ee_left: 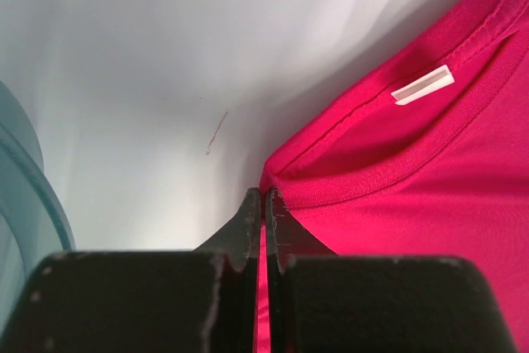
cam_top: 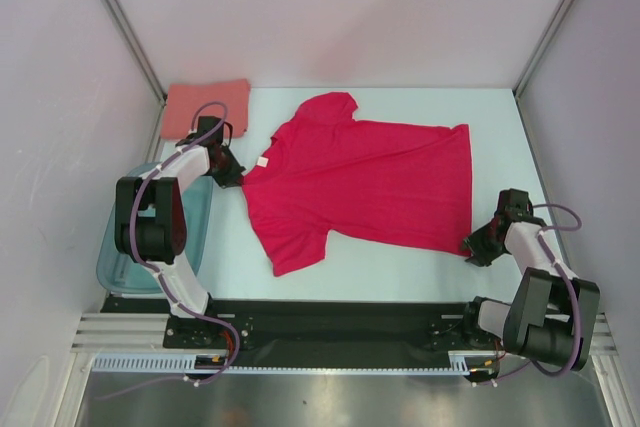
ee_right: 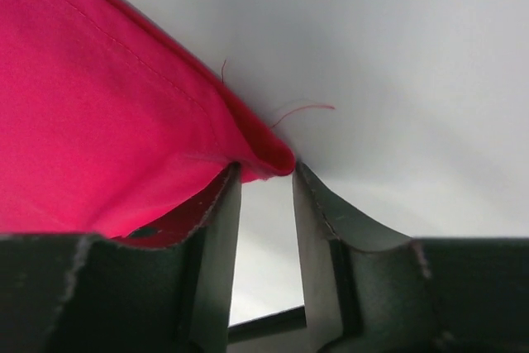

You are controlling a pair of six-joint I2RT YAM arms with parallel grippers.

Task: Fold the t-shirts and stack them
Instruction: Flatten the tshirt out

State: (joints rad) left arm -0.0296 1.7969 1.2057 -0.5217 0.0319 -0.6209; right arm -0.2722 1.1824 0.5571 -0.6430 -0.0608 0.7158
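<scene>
Right claw [ee_right: 266,168], loose thread [ee_right: 304,108] on crimson t-shirt [ee_right: 91,113]

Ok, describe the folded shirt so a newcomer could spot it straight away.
Start at the pale table, then go to its far left corner. There lies the salmon-pink t-shirt, folded into a small rectangle; the crimson t-shirt nearby is brighter and spread flat.
</scene>
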